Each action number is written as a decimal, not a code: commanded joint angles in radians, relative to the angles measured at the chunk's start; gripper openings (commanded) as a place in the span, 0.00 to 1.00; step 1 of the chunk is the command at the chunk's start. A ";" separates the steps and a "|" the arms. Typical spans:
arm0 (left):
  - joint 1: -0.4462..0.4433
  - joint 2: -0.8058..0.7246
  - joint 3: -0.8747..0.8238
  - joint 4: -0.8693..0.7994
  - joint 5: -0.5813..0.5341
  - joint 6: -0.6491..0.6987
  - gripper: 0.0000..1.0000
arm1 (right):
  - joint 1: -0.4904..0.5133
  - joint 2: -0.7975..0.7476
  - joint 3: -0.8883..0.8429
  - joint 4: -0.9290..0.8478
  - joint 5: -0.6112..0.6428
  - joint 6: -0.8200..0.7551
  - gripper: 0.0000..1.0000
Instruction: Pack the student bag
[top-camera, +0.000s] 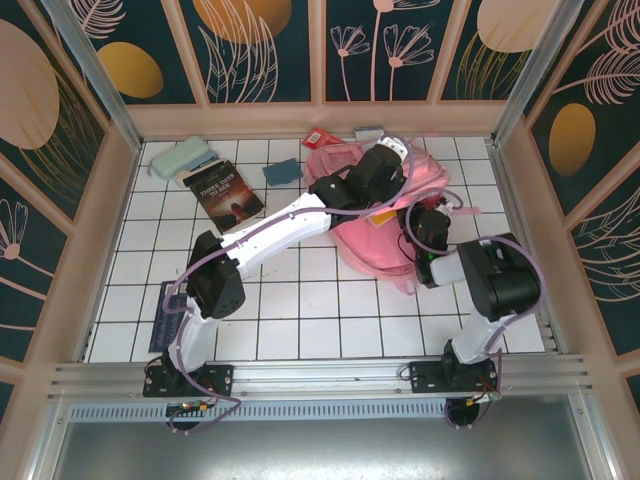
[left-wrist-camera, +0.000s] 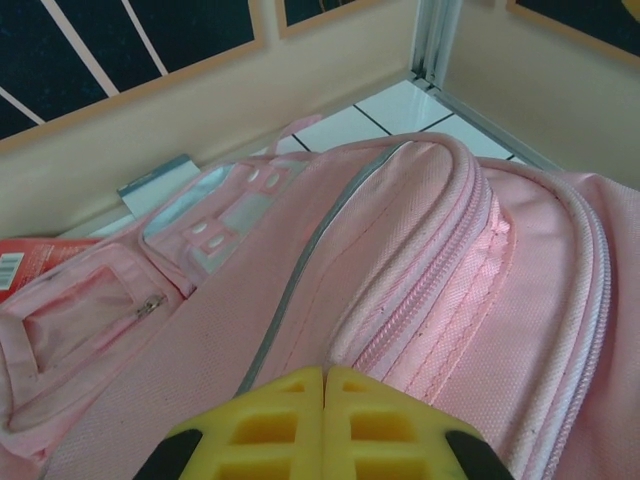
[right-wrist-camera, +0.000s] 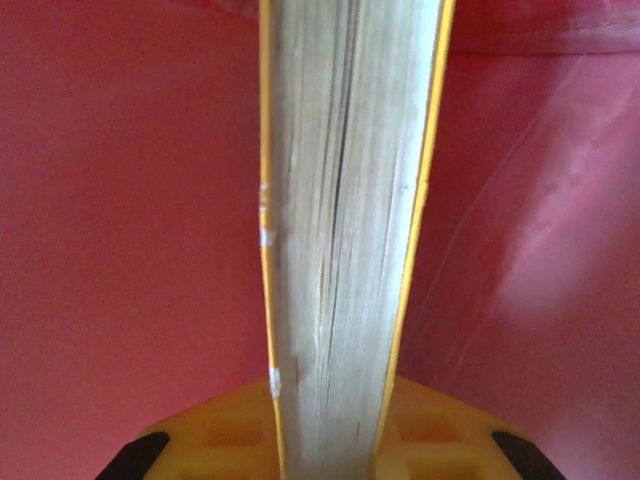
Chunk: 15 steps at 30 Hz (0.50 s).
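the student bag (top-camera: 365, 240) lies on the white tiled table (top-camera: 300, 300) toward the far right, close to the back wall, with both arms reaching over it. in the left wrist view the left claw (left-wrist-camera: 325, 400) is closed tight, its yellow pads pressed flat together, right at the bag's pink fabric between the grey stripe and a zip seam; whether it nips any cloth cannot be told. beyond it the bag's front pocket with its small zip pull faces the back wall. in the right wrist view the right claw (right-wrist-camera: 330, 435) is clamped on a yellow-covered book (right-wrist-camera: 340, 200), held with its page edge toward the camera and standing straight up between the pads, with pink fabric close on both sides of it, so the book sits down inside the bag's cloth. behind the bag, against the back wall, lie a red packet (top-camera: 318, 138) and a grey-blue item (top-camera: 370, 132), both just beside the bag's far edge. to the left of the bag on the table are a small blue block (top-camera: 283, 172), a dark book (top-camera: 225, 195) lying flat with its cover up, and a pale green case (top-camera: 180, 158) touching that book's far corner. a dark blue flat thing (top-camera: 165, 315) lies near the left arm's base.
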 joint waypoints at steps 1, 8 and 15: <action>-0.006 -0.037 0.069 0.055 -0.007 -0.015 0.00 | 0.025 0.058 0.098 0.259 0.160 0.084 0.00; -0.006 -0.038 0.060 0.058 0.002 -0.013 0.00 | 0.050 0.207 0.235 0.233 0.229 0.166 0.02; -0.006 -0.043 0.046 0.063 0.017 -0.017 0.00 | 0.065 0.277 0.333 0.113 0.296 0.169 0.01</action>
